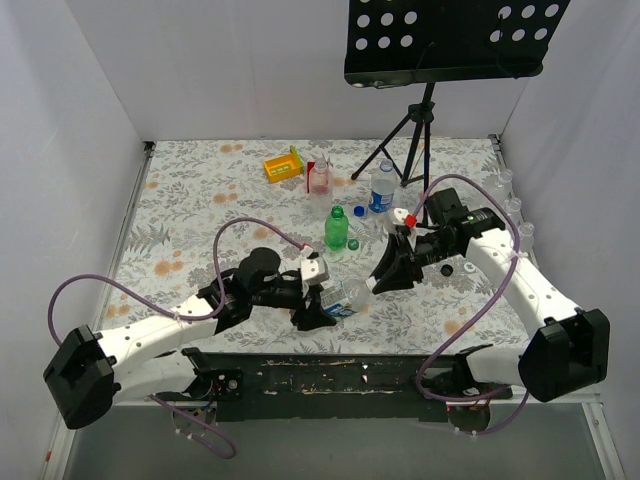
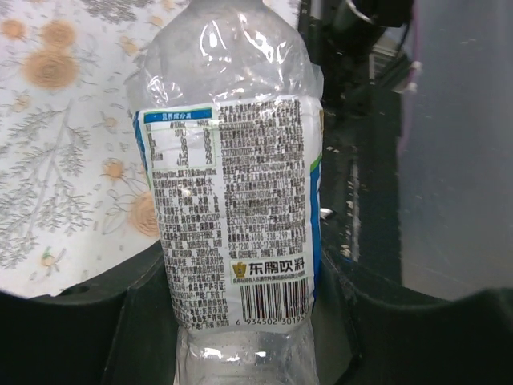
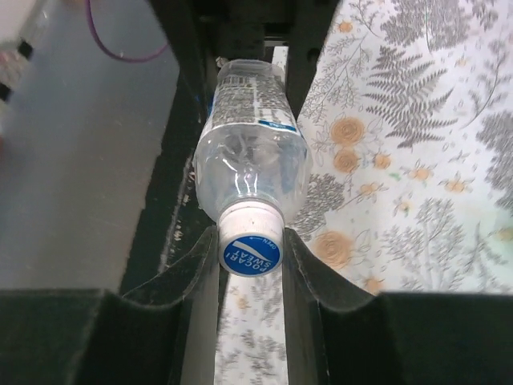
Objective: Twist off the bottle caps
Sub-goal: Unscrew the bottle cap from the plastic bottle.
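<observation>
The left end effector (image 1: 318, 305) is clamped narrowly on the labelled body of a clear bottle (image 1: 347, 297), which is held on its side near the middle of the worktop's (image 1: 180, 220) near edge; it is lifted off the cloth. In the left wrist view, the fingers (image 2: 88, 337) grip the bottle at the label's lower end. The right end effector (image 3: 250, 237) meets the bottle's neck from the other side, drawn in narrow with its fingers (image 3: 192, 269) touching both sides of the white cap with a blue top (image 3: 252, 253), which is still on. Further back, around the worktop's middle, a green bottle (image 1: 337, 230) stands upright with a loose green cap (image 1: 353, 243) just beside it. A pink bottle (image 1: 319, 178) and a yellow box (image 1: 283, 165) sit near the far edge.
</observation>
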Controlling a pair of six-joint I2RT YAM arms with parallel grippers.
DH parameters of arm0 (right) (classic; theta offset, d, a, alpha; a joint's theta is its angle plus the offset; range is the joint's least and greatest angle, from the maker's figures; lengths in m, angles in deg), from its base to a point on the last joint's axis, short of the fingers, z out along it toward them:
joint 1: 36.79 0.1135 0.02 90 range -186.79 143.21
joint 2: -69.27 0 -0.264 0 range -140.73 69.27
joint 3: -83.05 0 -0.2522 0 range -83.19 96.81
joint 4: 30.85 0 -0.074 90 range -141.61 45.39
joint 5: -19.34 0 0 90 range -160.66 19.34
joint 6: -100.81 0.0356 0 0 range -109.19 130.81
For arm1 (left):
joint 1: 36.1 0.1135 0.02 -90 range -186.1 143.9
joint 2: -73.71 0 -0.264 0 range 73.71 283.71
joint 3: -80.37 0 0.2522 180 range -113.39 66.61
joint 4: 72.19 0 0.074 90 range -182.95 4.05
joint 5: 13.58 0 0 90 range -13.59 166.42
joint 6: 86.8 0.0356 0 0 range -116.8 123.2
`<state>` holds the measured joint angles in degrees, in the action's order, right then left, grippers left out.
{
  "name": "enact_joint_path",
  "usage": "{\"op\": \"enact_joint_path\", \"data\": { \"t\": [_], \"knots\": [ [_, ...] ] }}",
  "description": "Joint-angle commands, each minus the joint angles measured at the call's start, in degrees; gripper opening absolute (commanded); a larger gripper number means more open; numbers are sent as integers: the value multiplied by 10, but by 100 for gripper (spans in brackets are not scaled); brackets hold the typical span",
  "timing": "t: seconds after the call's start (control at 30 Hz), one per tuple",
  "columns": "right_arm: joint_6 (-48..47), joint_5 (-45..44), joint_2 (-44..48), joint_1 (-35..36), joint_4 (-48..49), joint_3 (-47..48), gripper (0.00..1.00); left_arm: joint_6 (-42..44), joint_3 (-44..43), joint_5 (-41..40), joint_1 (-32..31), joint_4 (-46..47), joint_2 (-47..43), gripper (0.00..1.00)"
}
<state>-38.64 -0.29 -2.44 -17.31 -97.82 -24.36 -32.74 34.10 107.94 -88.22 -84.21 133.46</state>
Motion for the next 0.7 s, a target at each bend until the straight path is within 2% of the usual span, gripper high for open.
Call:
{"op": "enact_joint_path", "data": {
  "t": [0.0,0.07,0.2,0.33,0.43,0.5,0.67],
  "knots": [
    [-380,-64,-15,25,-209,44,1,-18,-24,267,66,-2,9,0],
    [-331,-100,13,34,-120,24,1,-17,-29,323,92,-1,19,0],
    [-254,-181,62,66,6,3,1,38,-63,339,107,-68,54,0],
    [-247,-218,80,67,32,-3,1,56,-87,358,110,-103,90,0],
    [-242,-216,88,67,30,-8,6,60,-99,369,111,-117,108,0],
    [-232,-206,88,67,28,-7,14,67,-105,361,110,-125,110,0],
    [-171,-186,96,67,43,-8,49,78,-103,303,110,-136,97,0]
  ]
}}
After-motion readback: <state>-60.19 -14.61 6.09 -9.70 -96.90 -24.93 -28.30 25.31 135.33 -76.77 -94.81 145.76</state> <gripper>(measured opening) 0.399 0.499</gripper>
